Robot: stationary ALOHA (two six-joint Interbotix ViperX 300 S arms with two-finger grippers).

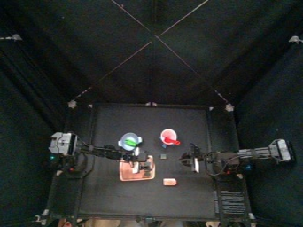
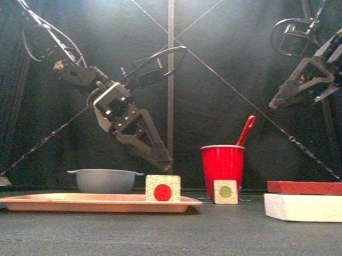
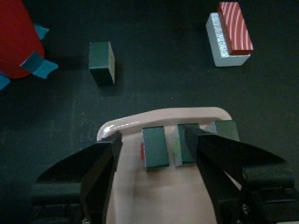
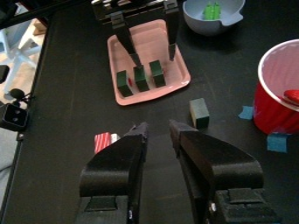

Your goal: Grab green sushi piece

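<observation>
Over the tray, the left gripper hangs released, jaws wide, above three sushi pieces. Off the tray's end, the green sushi piece stands upright, taller than wide, green-dotted white face toward the front edge, the red cup close behind. Bare table lies around it elsewhere. The right gripper hangs high, narrowly parted, empty.

Black curtains enclose pen at back and sides. Small black table at centre, surface dark and matte. Thin diagonal lines cross overhead. Pale floor strip visible beyond table edge in right wrist view.
</observation>
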